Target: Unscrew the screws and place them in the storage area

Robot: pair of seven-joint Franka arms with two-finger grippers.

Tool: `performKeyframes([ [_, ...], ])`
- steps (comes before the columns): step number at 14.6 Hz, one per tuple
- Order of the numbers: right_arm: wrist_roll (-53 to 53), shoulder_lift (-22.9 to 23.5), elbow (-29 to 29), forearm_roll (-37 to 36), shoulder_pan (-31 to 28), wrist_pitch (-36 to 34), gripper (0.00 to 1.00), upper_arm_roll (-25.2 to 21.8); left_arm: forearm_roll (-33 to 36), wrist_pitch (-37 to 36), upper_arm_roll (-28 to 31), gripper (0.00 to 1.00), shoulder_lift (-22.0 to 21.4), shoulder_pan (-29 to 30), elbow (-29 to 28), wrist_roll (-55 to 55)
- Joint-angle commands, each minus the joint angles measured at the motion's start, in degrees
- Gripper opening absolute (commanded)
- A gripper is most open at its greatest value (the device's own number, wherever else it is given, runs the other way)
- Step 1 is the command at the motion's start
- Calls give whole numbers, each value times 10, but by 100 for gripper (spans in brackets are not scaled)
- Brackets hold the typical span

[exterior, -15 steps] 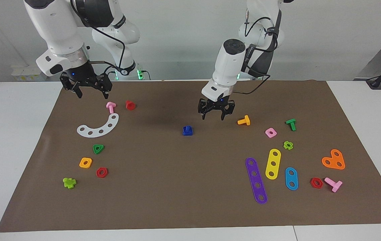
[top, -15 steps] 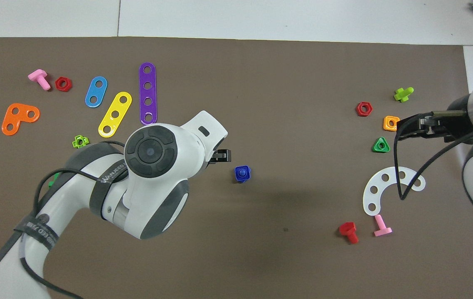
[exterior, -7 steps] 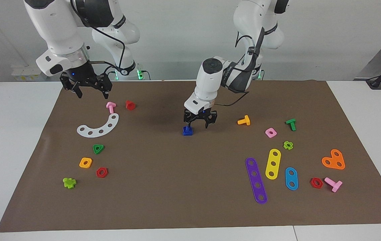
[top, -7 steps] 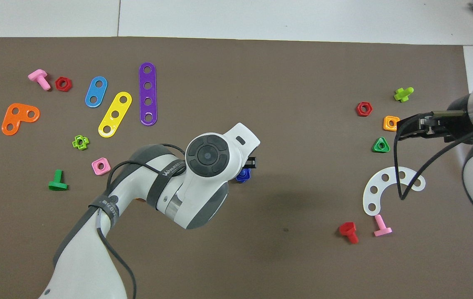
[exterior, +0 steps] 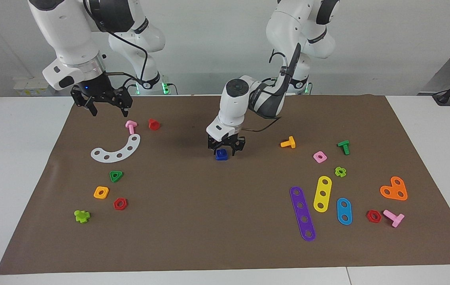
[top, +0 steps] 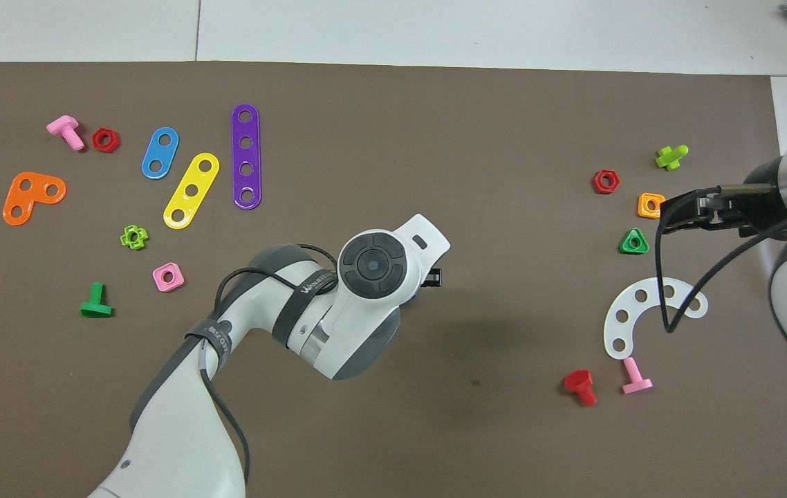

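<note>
The blue screw (exterior: 221, 152) stands upright in a blue square nut (exterior: 221, 157) in the middle of the brown mat (exterior: 209, 221). My left gripper (exterior: 225, 149) is down over it, open, with a fingertip on either side of the screw's top and a small gap showing. In the overhead view the left wrist (top: 373, 265) hides the screw; only one black finger (top: 433, 278) pokes out. My right gripper (exterior: 108, 112) waits open in the air over the mat's edge at the right arm's end.
A white curved strip (exterior: 116, 150), a red bolt (exterior: 154, 124) and several nuts lie toward the right arm's end. An orange bolt (exterior: 288, 143), a green bolt (exterior: 344, 147), a pink nut (exterior: 319, 157) and purple (exterior: 303, 213), yellow (exterior: 322, 194) and blue (exterior: 344, 211) strips lie toward the left arm's end.
My left gripper has swung from beside the orange bolt toward the right arm's end and come down over the blue screw, its fingers narrowing. The right arm has not moved.
</note>
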Motion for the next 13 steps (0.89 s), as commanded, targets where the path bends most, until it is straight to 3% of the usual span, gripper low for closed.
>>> performKeyframes([
  [1,-12,-7,-6,11,-7,-4,100,3,0,13,11,77,6,-13,-6,-6],
  [9,-12,-7,-6,10,-7,-4,100,3,2,7,10,71,2,-21,-21,-5],
  [13,-12,-7,-6,11,-7,-4,100,3,2,7,10,63,1,-26,-23,-6],
])
